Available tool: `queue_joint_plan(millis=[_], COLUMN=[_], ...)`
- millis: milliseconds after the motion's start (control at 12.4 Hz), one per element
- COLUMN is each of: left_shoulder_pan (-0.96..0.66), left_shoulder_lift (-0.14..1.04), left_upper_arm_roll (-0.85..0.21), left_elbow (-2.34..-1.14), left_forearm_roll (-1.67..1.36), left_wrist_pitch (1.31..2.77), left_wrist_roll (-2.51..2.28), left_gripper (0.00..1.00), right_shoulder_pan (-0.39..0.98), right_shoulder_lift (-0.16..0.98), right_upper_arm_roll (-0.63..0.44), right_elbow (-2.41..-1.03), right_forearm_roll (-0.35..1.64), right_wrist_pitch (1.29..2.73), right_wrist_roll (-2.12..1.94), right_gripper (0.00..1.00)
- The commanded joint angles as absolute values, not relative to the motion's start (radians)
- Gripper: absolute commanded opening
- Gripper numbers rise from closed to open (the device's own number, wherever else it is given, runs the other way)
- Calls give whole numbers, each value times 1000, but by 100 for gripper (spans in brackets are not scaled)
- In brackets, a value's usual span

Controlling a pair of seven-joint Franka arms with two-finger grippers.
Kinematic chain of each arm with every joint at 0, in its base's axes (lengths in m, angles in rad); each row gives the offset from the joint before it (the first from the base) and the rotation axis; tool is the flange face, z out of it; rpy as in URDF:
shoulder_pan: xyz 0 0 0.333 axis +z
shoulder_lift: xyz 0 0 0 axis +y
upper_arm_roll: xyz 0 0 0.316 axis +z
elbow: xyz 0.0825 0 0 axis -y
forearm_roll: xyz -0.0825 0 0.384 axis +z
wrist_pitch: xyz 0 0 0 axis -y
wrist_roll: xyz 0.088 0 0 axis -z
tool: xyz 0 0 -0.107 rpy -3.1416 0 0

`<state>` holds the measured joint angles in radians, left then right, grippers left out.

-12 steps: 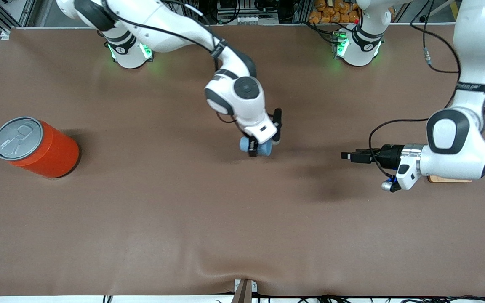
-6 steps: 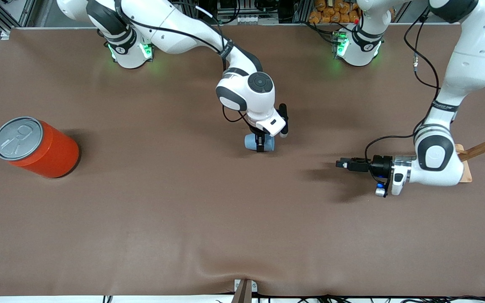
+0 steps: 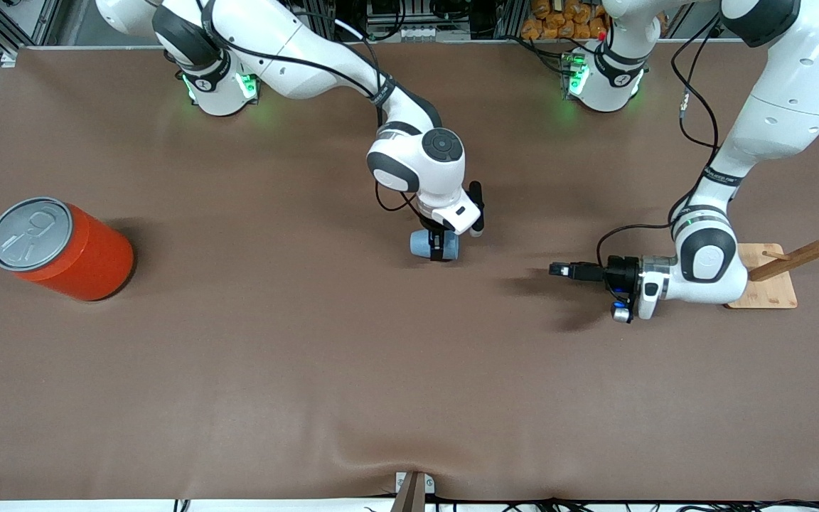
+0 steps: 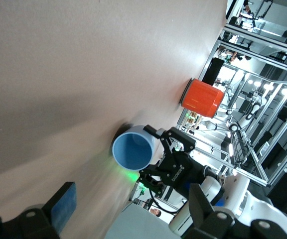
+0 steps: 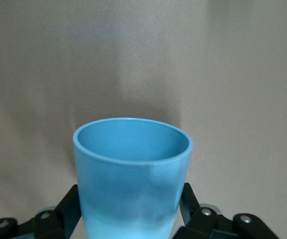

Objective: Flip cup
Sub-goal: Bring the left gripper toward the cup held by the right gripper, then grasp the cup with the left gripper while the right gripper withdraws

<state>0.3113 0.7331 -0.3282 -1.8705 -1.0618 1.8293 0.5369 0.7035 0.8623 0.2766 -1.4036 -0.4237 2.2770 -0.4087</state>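
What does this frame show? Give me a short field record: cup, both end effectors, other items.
cup: light-blue cup lying on its side on the table, mouth toward the left arm's end
right end effector: right end effector at the cup, fingers on either side of it
left end effector: left end effector open, holding nothing, low over the table, pointing at the cup
other items: red can at the right arm's end; wooden rack at the left arm's end

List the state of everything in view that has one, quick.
cup: lying on its side, mouth toward the left arm's end.
right gripper: at the cup, mid-table.
left gripper: jaws open, empty, pointing toward the cup.
red can: upright, lid sealed.
wooden rack: visible pegs bare.
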Motion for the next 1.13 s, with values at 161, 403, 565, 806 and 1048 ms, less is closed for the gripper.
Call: queue_joint_plan(millis=[161, 403, 565, 806, 1048], left_shoulder_pan=[299, 287, 281, 267, 223], left_shoulder_lift=[704, 698, 698, 701, 701], left_upper_arm_roll=[-337, -336, -337, -337, -337], left_elbow=[-1914, -1910, -1911, -1914, -1928], left_forearm_roll=[-1086, -1086, -1088, -1089, -1164], left_wrist_pitch=[1838, 1841, 1842, 1850, 1877], left_wrist_roll=[692, 692, 690, 678, 676], left_gripper=[80, 68, 67, 64, 64], right_shoulder_pan=[704, 668, 599, 478, 332], right_shoulder_lift=[867, 838, 805, 706, 631], right_upper_arm_roll=[279, 360, 464, 569, 615], right_elbow=[-1338, -1264, -1233, -1230, -1230], right_forearm_roll=[-446, -440, -440, -437, -440], right_wrist_pitch=[2225, 2044, 1913, 1771, 1674], right_wrist_roll=[-383, -391, -388, -391, -377], right_gripper=[100, 100, 100, 100, 100])
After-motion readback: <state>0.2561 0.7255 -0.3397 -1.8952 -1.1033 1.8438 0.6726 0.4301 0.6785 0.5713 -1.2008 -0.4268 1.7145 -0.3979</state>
